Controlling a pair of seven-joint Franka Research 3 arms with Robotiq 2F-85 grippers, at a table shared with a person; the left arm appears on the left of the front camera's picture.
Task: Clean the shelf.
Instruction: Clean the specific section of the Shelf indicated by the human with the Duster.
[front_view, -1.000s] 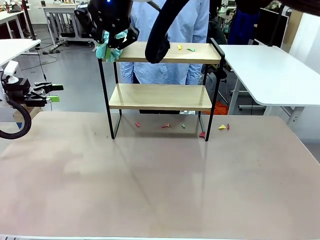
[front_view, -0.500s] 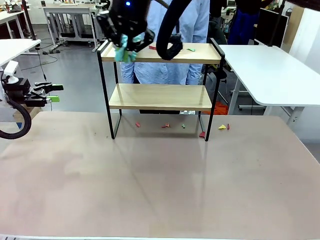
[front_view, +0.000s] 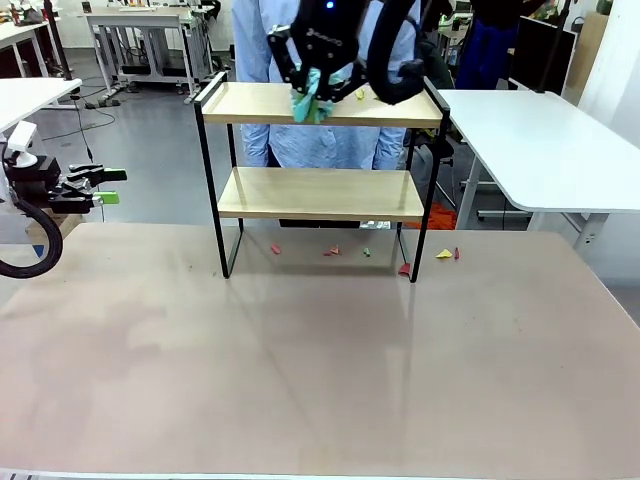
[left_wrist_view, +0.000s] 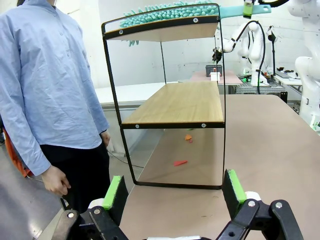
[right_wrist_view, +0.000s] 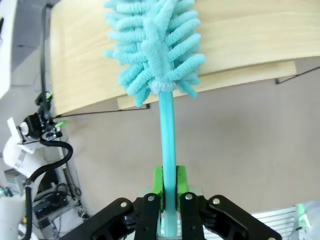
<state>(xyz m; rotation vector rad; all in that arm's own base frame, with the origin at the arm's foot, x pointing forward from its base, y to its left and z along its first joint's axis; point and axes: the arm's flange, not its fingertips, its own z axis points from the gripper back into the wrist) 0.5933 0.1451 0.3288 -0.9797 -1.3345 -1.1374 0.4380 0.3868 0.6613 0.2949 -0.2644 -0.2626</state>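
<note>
The shelf (front_view: 322, 194) stands at the table's far side, two wooden boards in a black frame. My right gripper (front_view: 322, 55) is shut on the handle of a teal fluffy duster (front_view: 310, 103), whose head rests on the middle of the top board. From the right wrist, the duster head (right_wrist_view: 152, 45) lies on the board and the gripper (right_wrist_view: 169, 186) clamps its handle (right_wrist_view: 167, 135). A yellow scrap (front_view: 359, 94) and a green scrap (front_view: 382, 99) lie on the top board to the right of the duster. My left gripper (front_view: 108, 186) hovers open at the far left; the shelf (left_wrist_view: 175, 102) lies ahead of it.
Small coloured scraps (front_view: 332, 251) lie on the table (front_view: 320, 370) under and beside the shelf, one yellow (front_view: 443, 254). A person in a blue shirt (left_wrist_view: 45, 85) stands behind the shelf. A white table (front_view: 540, 140) is at the back right.
My right gripper has swept the duster along the top board from its left end to the middle. The left arm has not moved.
</note>
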